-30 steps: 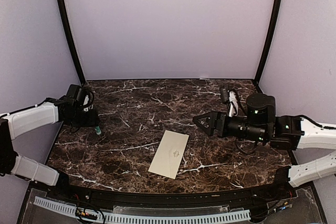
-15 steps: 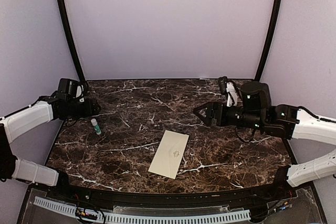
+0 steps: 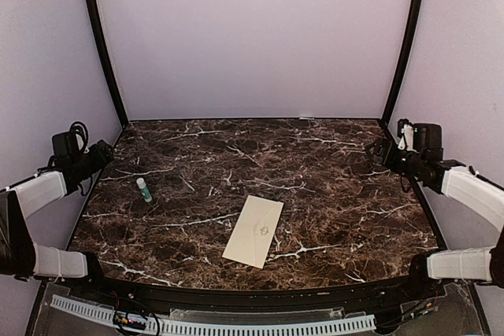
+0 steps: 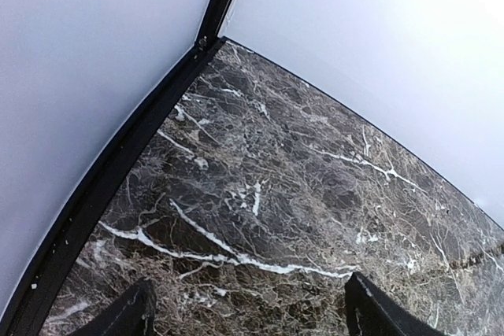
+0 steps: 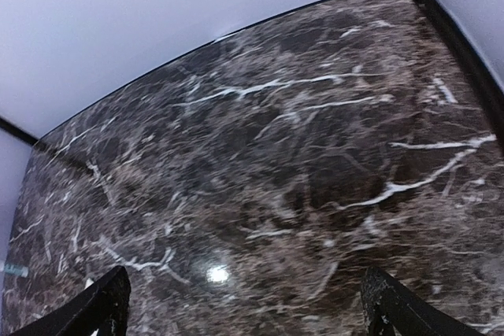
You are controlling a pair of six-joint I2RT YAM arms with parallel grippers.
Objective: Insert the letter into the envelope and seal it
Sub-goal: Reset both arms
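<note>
Overhead view: the long narrow cream paper envelope (image 3: 253,231) lies flat on the dark brown, white-veined marble tabletop (image 3: 315,194), a little toward the near edge and about midway between the two arms. It sits on a diagonal, one short end toward the near left, the other toward the far right. A small mark shows at its centre. Cannot tell from here whether the flap is stuck down. Nothing touches it.

A small white-and-green tube (image 3: 143,190) stands upright on the left part of the tabletop, well apart from the envelope.

Left hand (image 3: 98,155): at the left edge of the tabletop, well away from the envelope, with the tube between the two. Its wrist view shows both fingers (image 4: 130,316) spread wide with only bare marble between them; released, grasping nothing.

Right hand (image 3: 383,153): at the right edge, toward the far side, well clear of the envelope. Its wrist view shows its fingers (image 5: 98,304) likewise spread wide over bare marble; released, grasping nothing.
</note>
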